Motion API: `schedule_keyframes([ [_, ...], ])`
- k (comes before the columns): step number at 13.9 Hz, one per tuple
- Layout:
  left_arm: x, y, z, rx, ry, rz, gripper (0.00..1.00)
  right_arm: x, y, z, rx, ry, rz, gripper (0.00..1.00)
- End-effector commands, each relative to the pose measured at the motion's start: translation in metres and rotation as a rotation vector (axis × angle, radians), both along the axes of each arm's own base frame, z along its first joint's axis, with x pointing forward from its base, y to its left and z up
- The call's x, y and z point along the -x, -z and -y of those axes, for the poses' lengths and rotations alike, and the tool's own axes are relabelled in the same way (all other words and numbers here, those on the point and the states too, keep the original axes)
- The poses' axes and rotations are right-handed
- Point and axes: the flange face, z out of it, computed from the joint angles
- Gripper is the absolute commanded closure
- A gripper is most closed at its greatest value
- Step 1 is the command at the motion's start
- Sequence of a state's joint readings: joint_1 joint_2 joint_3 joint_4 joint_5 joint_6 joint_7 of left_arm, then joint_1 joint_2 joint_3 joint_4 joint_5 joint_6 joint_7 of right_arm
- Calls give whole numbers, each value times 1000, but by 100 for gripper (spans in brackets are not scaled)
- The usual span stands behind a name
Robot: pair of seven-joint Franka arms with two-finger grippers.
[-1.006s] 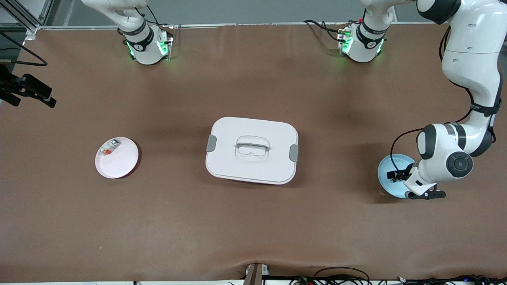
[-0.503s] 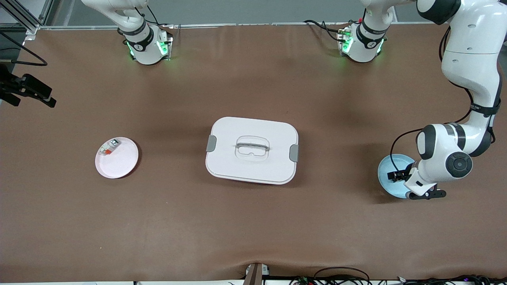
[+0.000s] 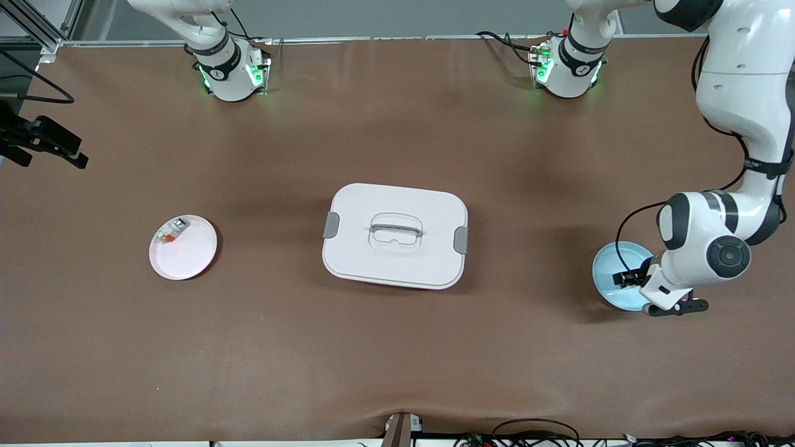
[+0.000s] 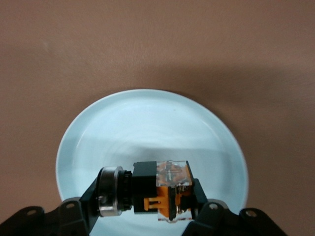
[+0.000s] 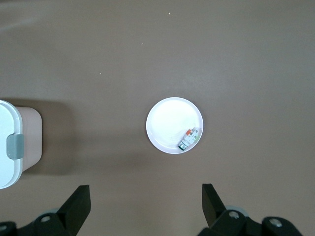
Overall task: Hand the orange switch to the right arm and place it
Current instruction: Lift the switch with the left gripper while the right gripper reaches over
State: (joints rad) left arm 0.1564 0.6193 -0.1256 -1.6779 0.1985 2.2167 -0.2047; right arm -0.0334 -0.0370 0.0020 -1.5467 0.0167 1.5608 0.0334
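My left gripper (image 3: 628, 277) is shut on the orange switch (image 4: 162, 191), a small black block with orange and clear parts and a silver ring at one end. It holds the switch just over the light blue plate (image 3: 612, 273) at the left arm's end of the table; the plate takes up the lower middle of the left wrist view (image 4: 147, 123). In the front view the switch (image 3: 623, 277) shows only as a dark speck. My right gripper (image 5: 145, 204) is open and empty, high over the table near the white plate (image 5: 170, 120); it shows at the left edge of the front view.
A white lidded box (image 3: 395, 234) with a handle stands mid-table. The white plate (image 3: 183, 247) toward the right arm's end holds a white-grey component with a red-orange end (image 3: 169, 231). My black right gripper (image 3: 37, 139) sticks in at that end.
My left gripper with the switch has shifted slightly toward the left arm's end of the table and seems a little higher over the blue plate. Nothing else moved.
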Motion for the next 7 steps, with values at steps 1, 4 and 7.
schedule_keyframes([
  [1,5,-80,35,-4,-8,28,100,0,-5,4,17,5,0,0],
  [4,3,-136,59,24,-5,52,100,0,-5,4,16,7,1,0],
  [7,13,-182,84,115,-37,80,100,-1,-5,2,15,7,1,0],
])
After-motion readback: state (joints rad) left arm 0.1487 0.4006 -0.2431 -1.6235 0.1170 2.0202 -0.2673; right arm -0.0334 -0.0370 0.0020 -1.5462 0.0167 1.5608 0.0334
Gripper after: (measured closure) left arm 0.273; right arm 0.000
